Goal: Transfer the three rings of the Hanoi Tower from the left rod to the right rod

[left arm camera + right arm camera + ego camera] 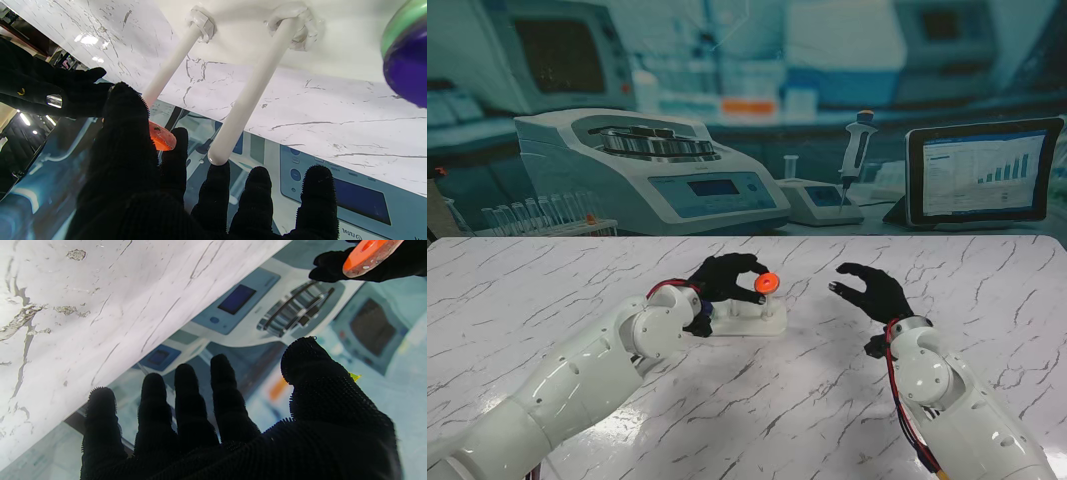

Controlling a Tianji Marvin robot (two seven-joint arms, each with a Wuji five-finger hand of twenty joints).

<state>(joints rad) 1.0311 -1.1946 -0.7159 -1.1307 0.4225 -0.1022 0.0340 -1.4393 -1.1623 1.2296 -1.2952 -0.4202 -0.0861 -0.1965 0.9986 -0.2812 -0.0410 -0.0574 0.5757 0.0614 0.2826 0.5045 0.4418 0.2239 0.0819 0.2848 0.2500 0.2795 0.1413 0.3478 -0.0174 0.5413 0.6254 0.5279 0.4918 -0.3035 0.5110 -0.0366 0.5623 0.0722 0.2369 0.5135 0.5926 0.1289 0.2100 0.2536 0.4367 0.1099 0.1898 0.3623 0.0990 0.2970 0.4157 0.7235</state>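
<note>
Orange ring (766, 284) pinched in our left hand (725, 276) over right rod (768, 303); light, stiff, slippery; we grip its rim; right hand (874, 290) spread, empty.

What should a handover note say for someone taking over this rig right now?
Left hand: mostly open, the orange ring pinched between thumb and fingers and held in the air over the right end of the white tower base. The left wrist view shows it near the tip of a white rod, not threaded on.
Right hand: open, empty, hovering to the right of the base.
Purple ring with a green ring: at the edge of the left wrist view, apparently not yet moved.
Done: orange ring lifted off.
Left: seat the orange ring, then shift the other two to the right rod.
</note>
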